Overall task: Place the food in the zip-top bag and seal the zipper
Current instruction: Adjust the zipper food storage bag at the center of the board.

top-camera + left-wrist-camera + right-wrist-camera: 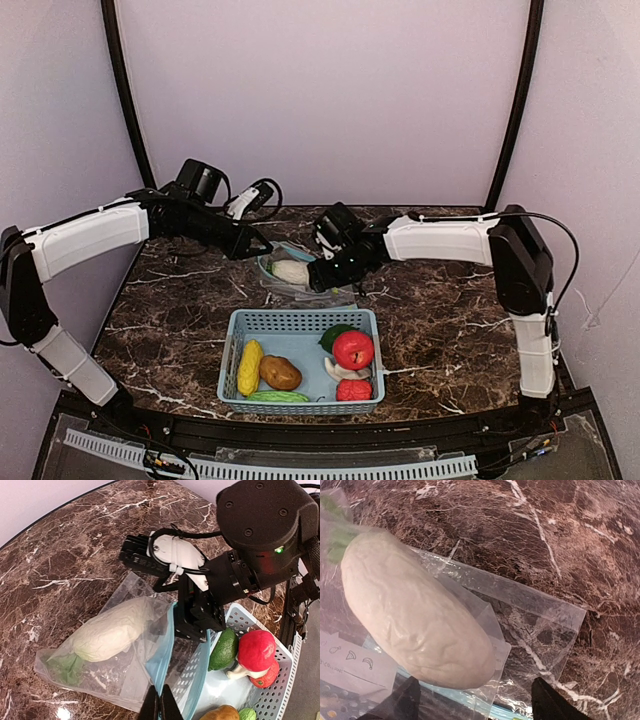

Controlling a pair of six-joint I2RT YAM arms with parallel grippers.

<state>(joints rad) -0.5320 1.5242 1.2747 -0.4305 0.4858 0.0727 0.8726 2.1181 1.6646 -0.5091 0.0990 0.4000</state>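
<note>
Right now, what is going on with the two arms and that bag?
The robot is packing toy food into a zip-top bag. The left hand is shut on the bag's blue zipper edge, holding the mouth open. The white radish lies inside the bag, and the right hand is open at the mouth, beside the radish's end. The corn, potato, apple and the other pieces lie in the blue basket. The bag is not sealed yet.
</note>
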